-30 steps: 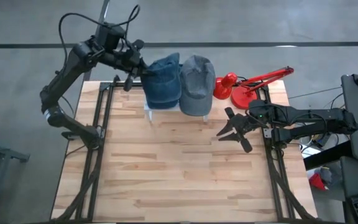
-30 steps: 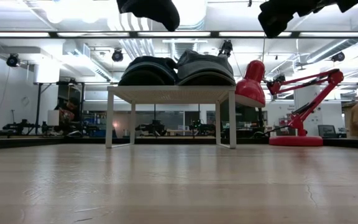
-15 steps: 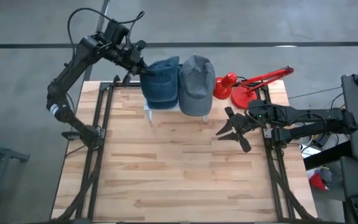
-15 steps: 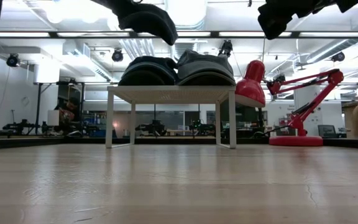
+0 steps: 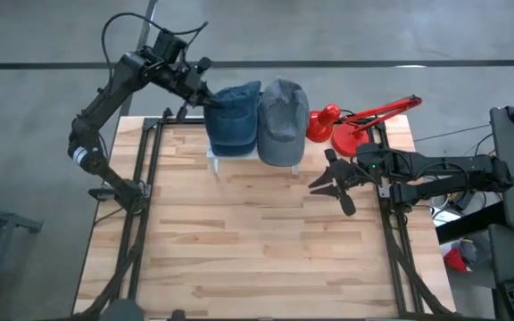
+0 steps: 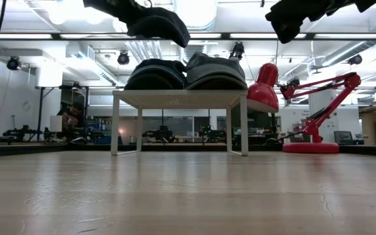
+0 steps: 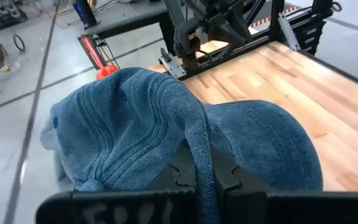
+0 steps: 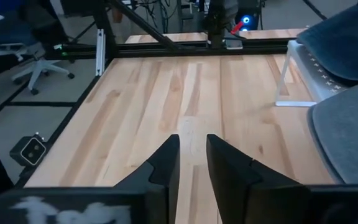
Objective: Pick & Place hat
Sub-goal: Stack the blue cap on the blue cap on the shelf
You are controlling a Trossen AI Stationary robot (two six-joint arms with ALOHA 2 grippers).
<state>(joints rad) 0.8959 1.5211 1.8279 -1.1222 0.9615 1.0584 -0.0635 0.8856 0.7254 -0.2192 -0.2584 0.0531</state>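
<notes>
Up at eleven o'clock, the left gripper (image 5: 205, 96) is clamped on the back of the blue denim cap (image 5: 232, 119), which sits on the small white stand (image 5: 214, 160) touching the grey cap (image 5: 282, 120). At three o'clock the right gripper (image 5: 326, 182) hovers, fingers slightly apart.

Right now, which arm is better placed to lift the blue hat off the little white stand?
The left. Its tool is already at the blue hat's edge, with denim gripped between its fingers in the left wrist view. The right tool hangs over bare table, beyond the grey hat.
</notes>
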